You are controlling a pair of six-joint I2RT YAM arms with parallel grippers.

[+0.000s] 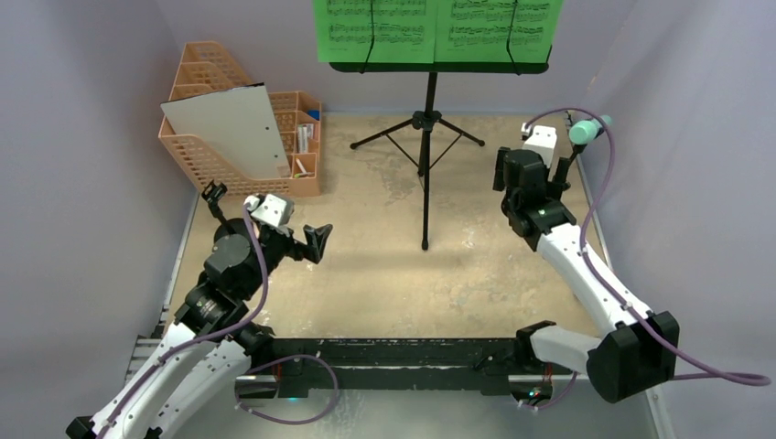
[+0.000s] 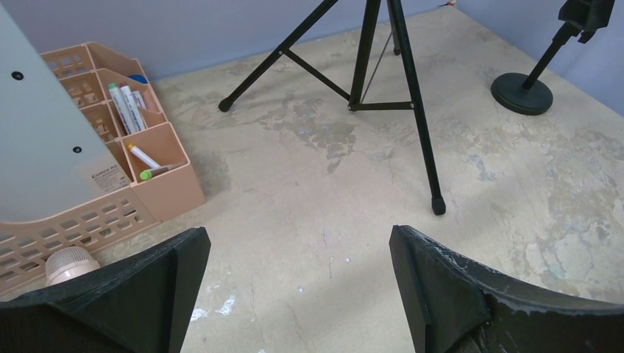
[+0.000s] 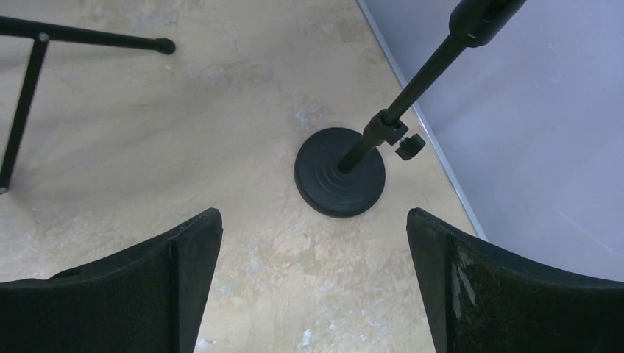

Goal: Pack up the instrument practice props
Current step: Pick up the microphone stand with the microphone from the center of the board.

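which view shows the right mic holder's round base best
Right wrist: the round base sits whole, close and unblocked. Left wrist shows it small in the top corner. Top view hides it behind the right arm.

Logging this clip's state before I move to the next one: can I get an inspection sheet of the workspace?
Surface: beige table, worn and blotchy.
Job's things: music stand upright on tripod legs, two green pages on its desk; mint microphone in a round-based holder at the right; pink microphone by the organizer.
Clutter: orange organizer with pens in it, grey-white board leaning in it.
Grippers: left gripper and right gripper open, holding nothing.
Cables: purple cable along each arm.
Surroundings: plain lilac walls.
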